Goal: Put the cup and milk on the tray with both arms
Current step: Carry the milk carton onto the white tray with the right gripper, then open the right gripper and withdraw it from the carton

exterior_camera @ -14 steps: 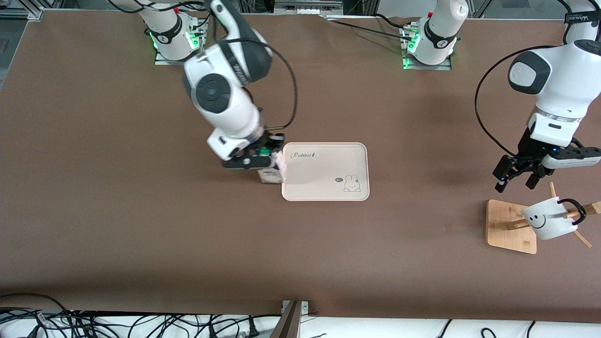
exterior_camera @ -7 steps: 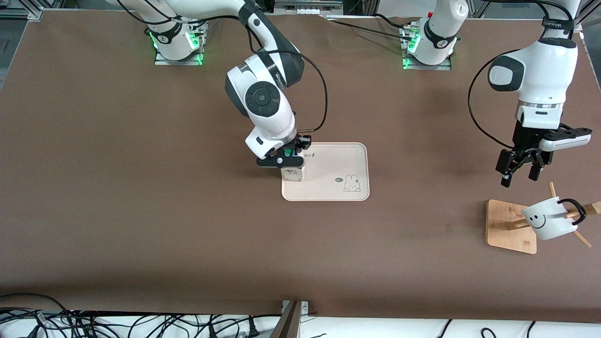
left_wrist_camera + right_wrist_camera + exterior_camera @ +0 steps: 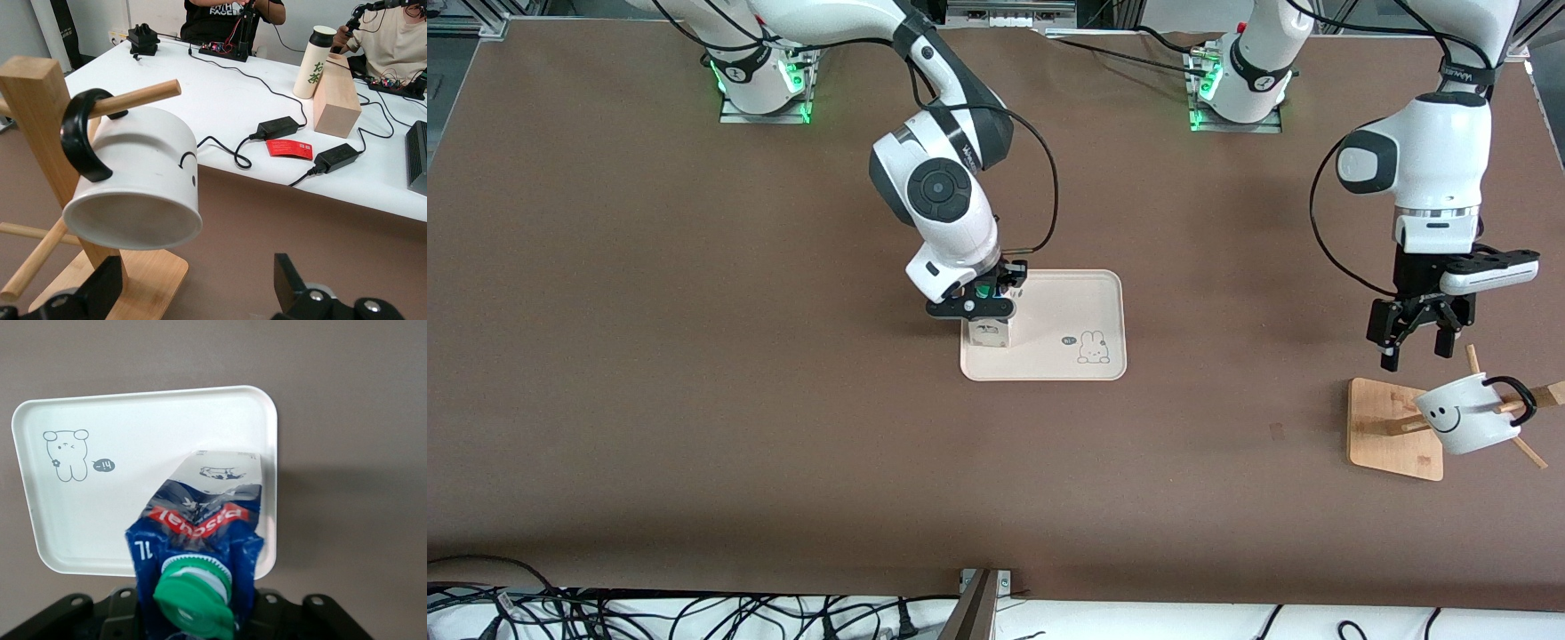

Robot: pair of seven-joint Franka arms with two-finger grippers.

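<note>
Two task items sit well apart. The milk is upright on the tray, at the tray's 9 o'clock end in the front view, which is the end toward the right arm. Its blue top and green cap point up at the right wrist camera. The rabbit drawing is at about 4 o'clock on the tray, clear of the carton.

The right hand is down over the top of the carton, with the carton top inside it. Whether it grips the carton or has let go, I cannot tell.

The cup is not on the tray. It hangs tilted by its black handle on a peg of the wooden rack, smiley face toward the front camera. The rack stands on the bench toward the left arm's end, at roughly 4 o'clock from the tray in the front view and nearer to that camera.

The left hand hangs over the bench just beside the rack, about 11 o'clock from the cup in the front view. It is spread wide, holding nothing and touching nothing. In the left wrist view the cup's mouth sits just ahead of the two fingers.
</note>
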